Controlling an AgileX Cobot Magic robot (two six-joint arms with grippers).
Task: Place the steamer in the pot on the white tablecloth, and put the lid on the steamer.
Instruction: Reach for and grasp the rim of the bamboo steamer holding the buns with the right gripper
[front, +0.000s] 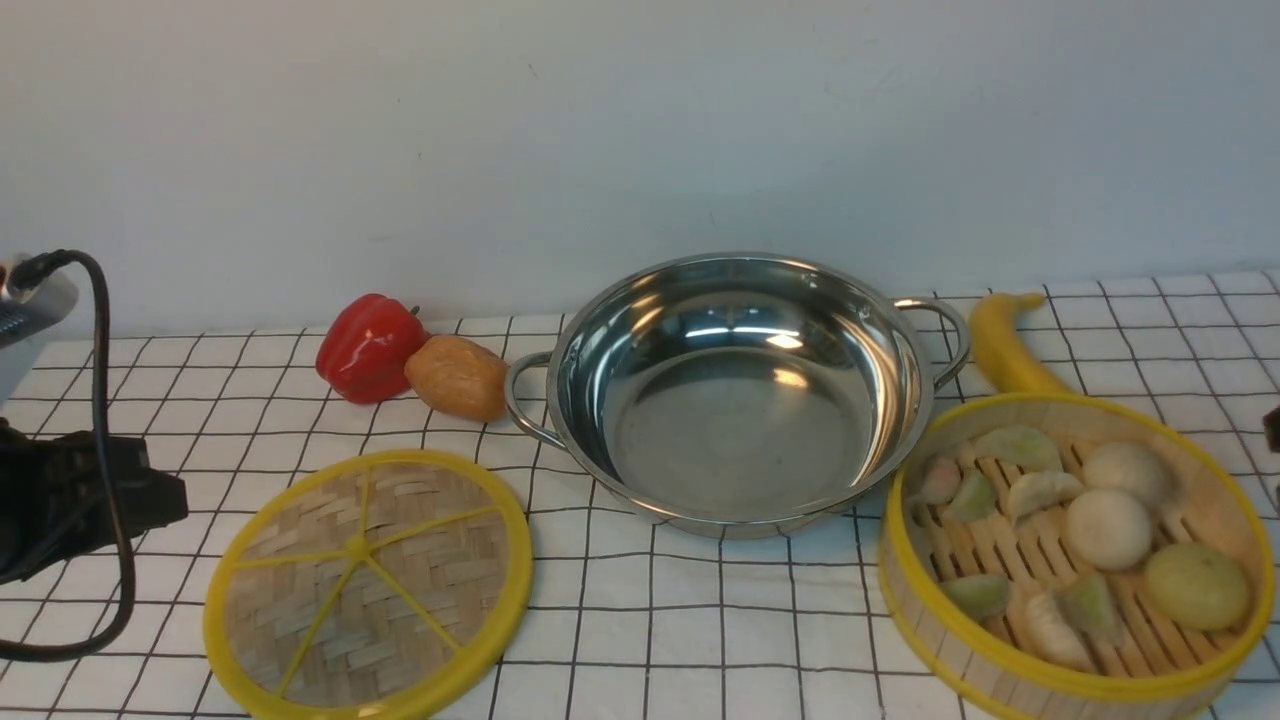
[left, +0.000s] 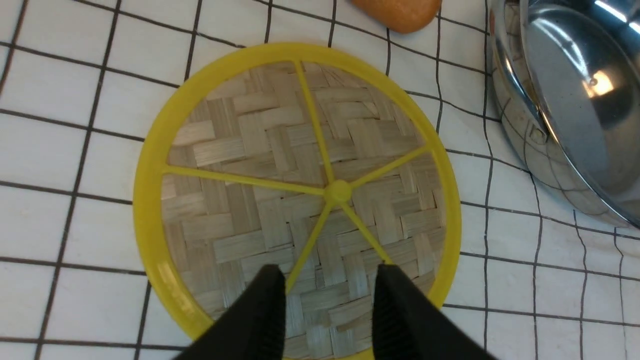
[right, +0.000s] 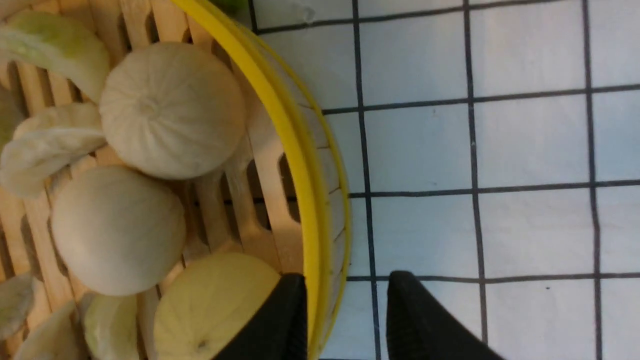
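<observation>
While steamer (front: 985, 545) sits mouth-up, R pincer (right: 345, 277) spread astride its rim; L pincer (left: 328, 270) spread.

open tablecloth (front: 700, 610) between lid (front: 365, 585) and steamer (front: 1080, 402), banana (front: 1003, 345) close behind steamer

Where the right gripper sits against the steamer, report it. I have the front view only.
Observer: The right gripper straddles the yellow rim of the steamer. One finger is inside, over a yellowish bun, and the other is outside, over the white tablecloth.
Operator: State whether it is clamped.
Observer: Not clamped. A gap shows between the rim and the outer finger.
Operator: Now give me the left gripper.
Observer: The left gripper is open and gripping nothing. Its fingers are over the tablecloth, left of the lid.
</observation>
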